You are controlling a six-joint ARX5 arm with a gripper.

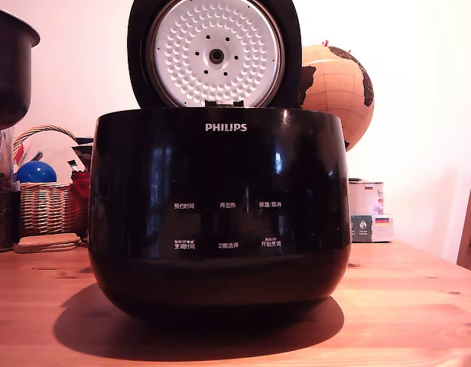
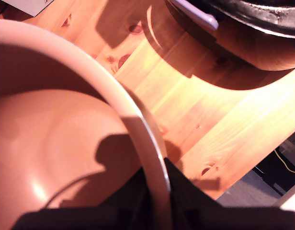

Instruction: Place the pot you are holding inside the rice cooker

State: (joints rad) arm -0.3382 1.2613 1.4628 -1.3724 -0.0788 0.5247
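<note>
Pale wall closes the background behind a knotty pine worktop (image 1: 419, 306), whose front boards lie bare on both sides of the rice cooker (image 1: 220, 214). That cooker stands in the middle of the exterior view, glossy black and rounded, with a white PHILIPS logo and two rows of white button labels too small to read. Its hinged lid (image 1: 215, 52) stands upright behind the body, showing a dimpled white-silver inner plate, so the mouth is open from above; the cavity itself is hidden by the front wall.

At the exterior view's left edge, high above the worktop and well clear of the cooker, hangs the pot (image 1: 10, 65): dark brown-black, with a thin flared rim, and cut off by the frame so only part of its side shows. In the wrist view the same pot (image 2: 66, 143) fills the near field (washed reddish by the light), its smooth interior and pale rim curving across, with the worktop and the cooker's base beyond.

The tool (image 2: 159, 201) shows only as dark shapes at that rim, one inside and one outside, clamped on the pot's wall.

A wicker basket (image 1: 46, 202) with a blue ball (image 1: 35, 172) sits on the exterior view's left, a globe (image 1: 339, 88) and a small carton (image 1: 367, 210) on its right, all behind the cooker.
</note>
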